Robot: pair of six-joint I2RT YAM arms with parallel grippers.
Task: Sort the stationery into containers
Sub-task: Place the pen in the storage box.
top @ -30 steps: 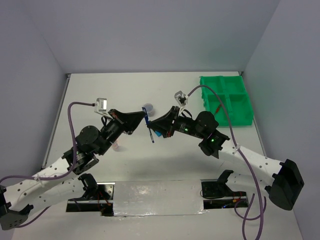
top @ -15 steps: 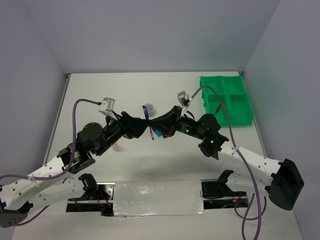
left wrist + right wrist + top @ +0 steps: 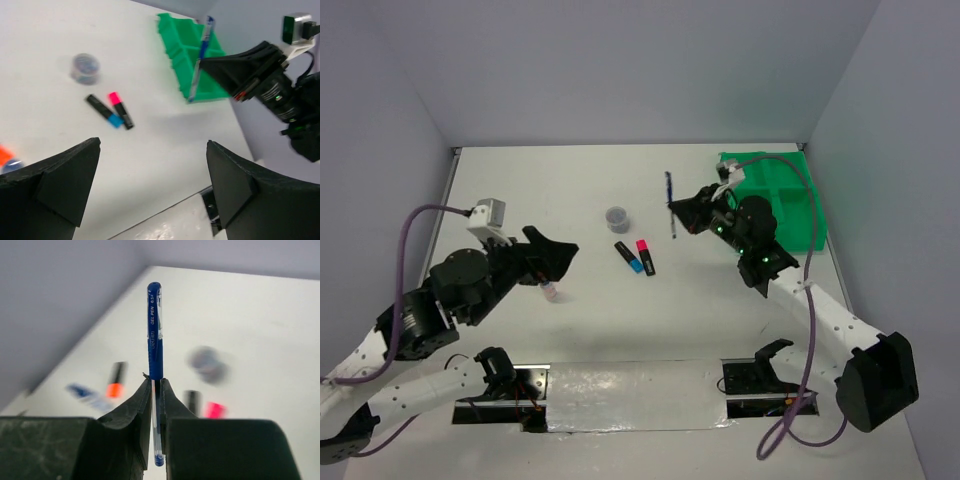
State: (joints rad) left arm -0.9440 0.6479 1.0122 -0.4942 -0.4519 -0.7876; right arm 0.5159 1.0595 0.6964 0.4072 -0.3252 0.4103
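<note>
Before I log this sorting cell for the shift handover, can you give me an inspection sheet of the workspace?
Surface: white table, no spills seen.
Job's things: green tray at far right; grey pot, blue-ended highlighter, pink-ended highlighter, small bottle loose on table; blue pen gripped.
Clutter: nothing seen.
Grippers: left gripper open, empty; right gripper shut on blue pen.
Cables: purple cables arch over both arms.
Surroundings: plain walls on three sides.

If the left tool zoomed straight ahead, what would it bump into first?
The open left tool would probably pass high over the highlighters and meet the right arm or the wall beyond it first. Depth is unclear.
</note>
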